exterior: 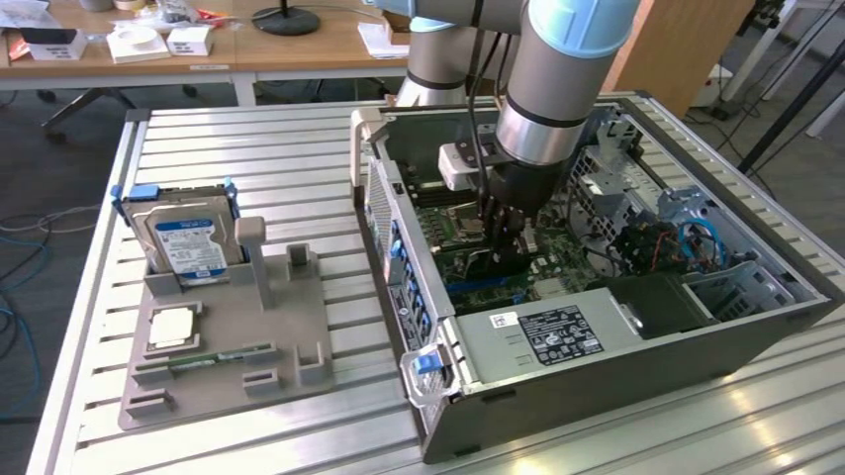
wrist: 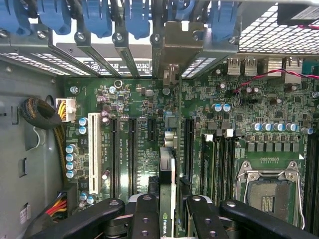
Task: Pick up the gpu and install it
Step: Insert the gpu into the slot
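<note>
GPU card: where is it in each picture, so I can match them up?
Exterior view: the gpu hangs under the arm's hand, inside the open computer case.
Wrist view: the gpu shows edge-on between the fingers of the hand, over the slots.
Shared landmark: the green motherboard.

The one mark that can be made out is the NVIDIA logo and lettering, printed on the narrow edge of the gpu (wrist: 167,199) gripped in the pincer (wrist: 169,215) in the wrist view. Toward the exterior view's left, the blue-and-white label on the hard drive (exterior: 185,245), and at lower centre the black-and-white label on the power supply (exterior: 555,332), both carry print too small to read. The white silk-screen lettering on the motherboard (wrist: 149,129) is likewise illegible.
</note>
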Robot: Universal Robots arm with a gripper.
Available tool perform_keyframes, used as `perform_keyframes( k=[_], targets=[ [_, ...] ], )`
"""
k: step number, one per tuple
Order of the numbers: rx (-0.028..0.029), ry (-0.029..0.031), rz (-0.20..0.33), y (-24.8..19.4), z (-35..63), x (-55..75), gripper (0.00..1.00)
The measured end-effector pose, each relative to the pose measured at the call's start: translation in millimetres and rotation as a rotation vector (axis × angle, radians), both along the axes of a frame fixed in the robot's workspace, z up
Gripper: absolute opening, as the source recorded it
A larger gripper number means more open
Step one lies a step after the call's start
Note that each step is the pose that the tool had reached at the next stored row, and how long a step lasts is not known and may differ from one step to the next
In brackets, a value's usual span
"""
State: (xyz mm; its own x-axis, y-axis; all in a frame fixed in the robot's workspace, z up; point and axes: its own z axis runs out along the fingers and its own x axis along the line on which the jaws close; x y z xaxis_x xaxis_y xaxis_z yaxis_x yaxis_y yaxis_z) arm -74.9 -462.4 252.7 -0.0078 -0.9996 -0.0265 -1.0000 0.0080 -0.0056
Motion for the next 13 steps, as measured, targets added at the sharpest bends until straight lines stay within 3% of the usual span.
perform_keyframes(
  k=[13],
  targets=[
    [0.0003,-0.0002,0.009,0.0,-0.7,0.0,0.26]
  ],
)
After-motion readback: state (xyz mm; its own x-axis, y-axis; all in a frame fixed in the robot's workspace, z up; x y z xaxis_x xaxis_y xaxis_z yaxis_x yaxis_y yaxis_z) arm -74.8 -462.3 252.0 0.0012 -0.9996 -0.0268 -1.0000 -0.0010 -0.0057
